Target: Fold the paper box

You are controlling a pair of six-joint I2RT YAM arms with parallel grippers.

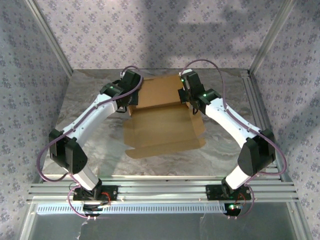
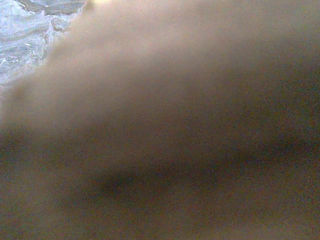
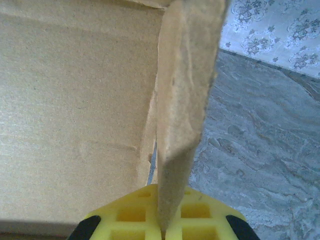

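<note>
The right jaws are pressed fully together on a thin cardboard flap, whose lower edge is squeezed in the seam between the two yellow pads at the bottom centre of the right wrist view. From there the flap rises upright to the top of the frame. That pinch probably serves to stand the flap up along its crease against the broad panel at the left of the frame. The left jaws are closed too, but whether they have hold of any cardboard I cannot tell. The left wrist view is a close brown blur of the paper box, with a patch of marbled tabletop in the upper left corner. From above, the paper box lies partly unfolded in the middle of the grey tabletop. The left arm reaches its upper left edge and the right arm its upper right edge. Working from opposite sides likely lets one arm steady the sheet while the other bends a flap. Patterned wall covering surrounds the tabletop at the back and sides. The cardboard is plain brown, and no brand, label or writing can be read anywhere.
</note>
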